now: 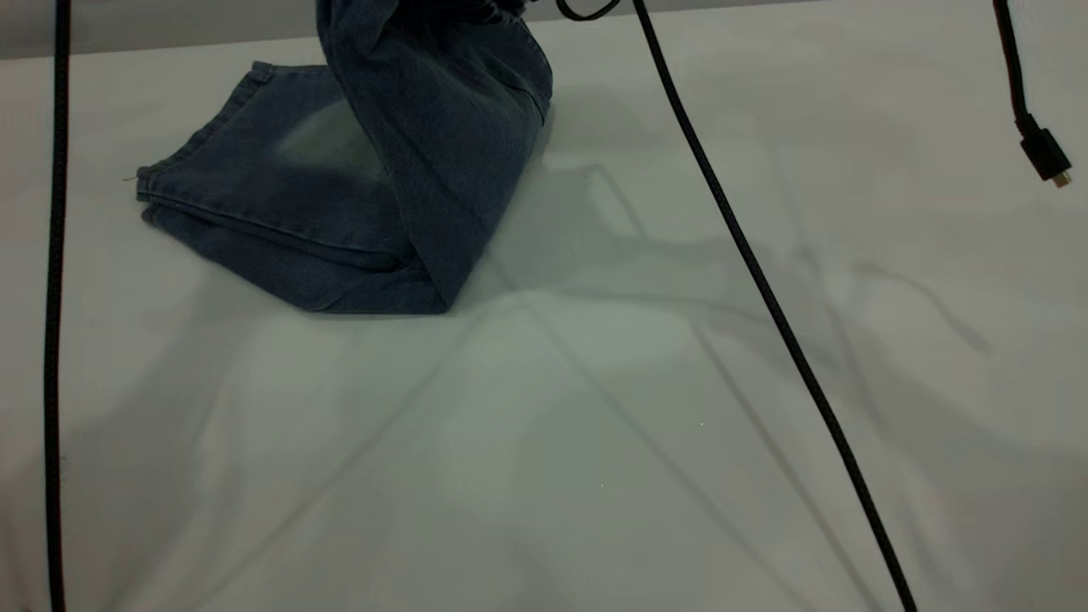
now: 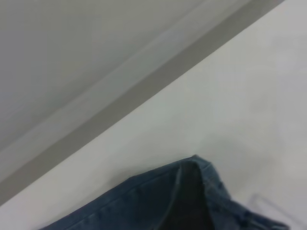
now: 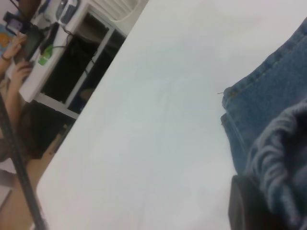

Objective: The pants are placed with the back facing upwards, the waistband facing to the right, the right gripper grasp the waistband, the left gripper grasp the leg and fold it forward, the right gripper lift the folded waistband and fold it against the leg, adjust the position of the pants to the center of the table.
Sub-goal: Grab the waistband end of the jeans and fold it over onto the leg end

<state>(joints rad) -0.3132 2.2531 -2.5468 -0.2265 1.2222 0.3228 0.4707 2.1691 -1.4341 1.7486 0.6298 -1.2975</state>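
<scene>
Far left: a black cable (image 1: 54, 323) hangs straight down across the exterior view, cut off top and bottom.

Left of centre, far side: the blue washed-denim shorts (image 1: 340, 195) lie folded on the broad white-grey cloth table (image 1: 595, 425). Lower layers rest flat, with a stitched hem (image 1: 204, 140) toward the left and a pale faded patch (image 1: 319, 136) on the upper flat layer. No print or lettering readable anywhere on the cloth. The right part of the shorts rises off the table as a steep hanging sheet (image 1: 442, 127), its top cut off by the frame edge, so what holds it is hidden from this view.

Right wrist view: the gathered, pleated denim waistband (image 3: 280, 158) bunches against a dark gripper finger (image 3: 244, 206). The right gripper appears clamped on that waistband, though only part of one finger shows. Beyond the table edge, a person's hands (image 3: 17, 60) with a phone, blurred, beside a white shelf unit (image 3: 72, 52).

Left wrist view: only a hem corner of the shorts and bare table; of the left gripper itself only a dark, blurred finger shows against the denim, fingers cannot be judged.

Centre to right: a second black cable (image 1: 765, 289) runs diagonally over the table. Far right: a short cable ending in a black plug (image 1: 1047, 157), dangling.
</scene>
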